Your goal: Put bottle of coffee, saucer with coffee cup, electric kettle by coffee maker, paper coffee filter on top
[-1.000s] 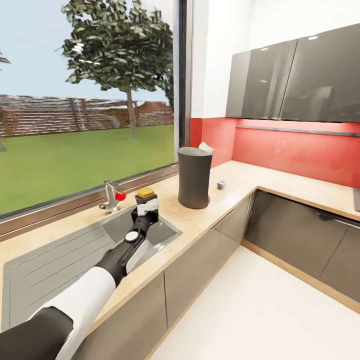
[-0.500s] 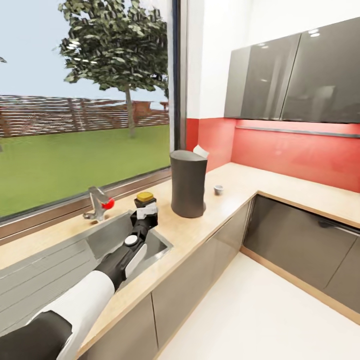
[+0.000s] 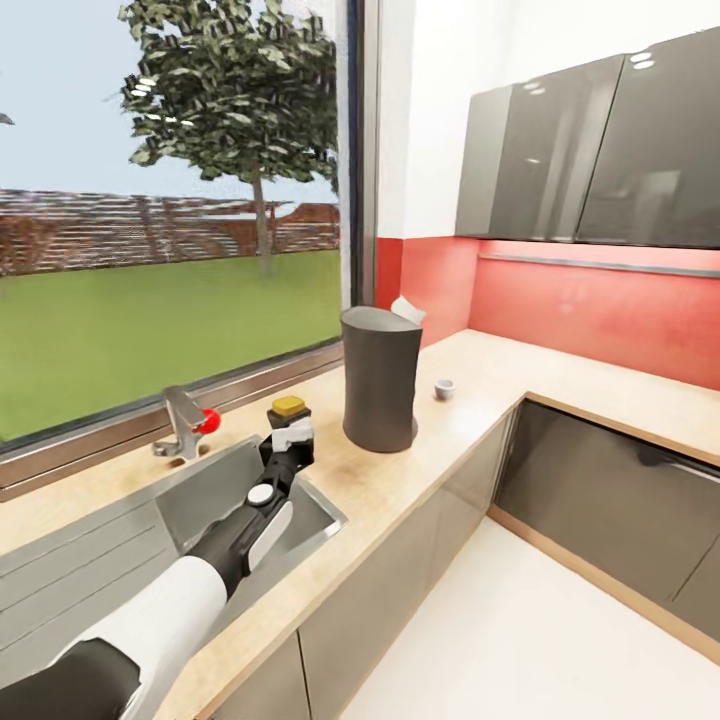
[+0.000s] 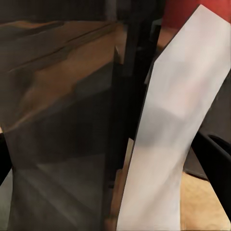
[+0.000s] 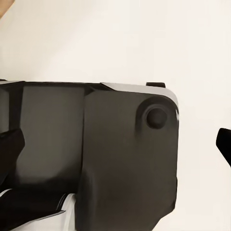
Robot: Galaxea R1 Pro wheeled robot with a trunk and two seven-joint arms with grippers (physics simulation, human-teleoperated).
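In the head view my left gripper (image 3: 288, 442) is shut on the bottle of coffee (image 3: 289, 412), a dark bottle with a yellow cap and white label. It is held upright over the right rim of the sink (image 3: 325, 505). The left wrist view gives a close look at its white label (image 4: 168, 134) and dark glass. To its right the tall dark grey coffee maker (image 3: 379, 385) stands on the wood-grain countertop (image 3: 470, 375), with the white paper coffee filter (image 3: 407, 308) on top. A small pale coffee cup (image 3: 444, 388) sits further right. My right gripper (image 5: 115, 144) is open over pale floor.
A steel faucet (image 3: 182, 420) with a red knob stands behind the sink by the window ledge. Grey wall cabinets (image 3: 590, 160) hang over a red backsplash. The countertop turns a corner at the right, above grey base cabinets (image 3: 600, 480) and a pale floor.
The whole view has shifted with the camera. My left gripper stays shut on the bottle, which keeps about the same distance left of the coffee maker.
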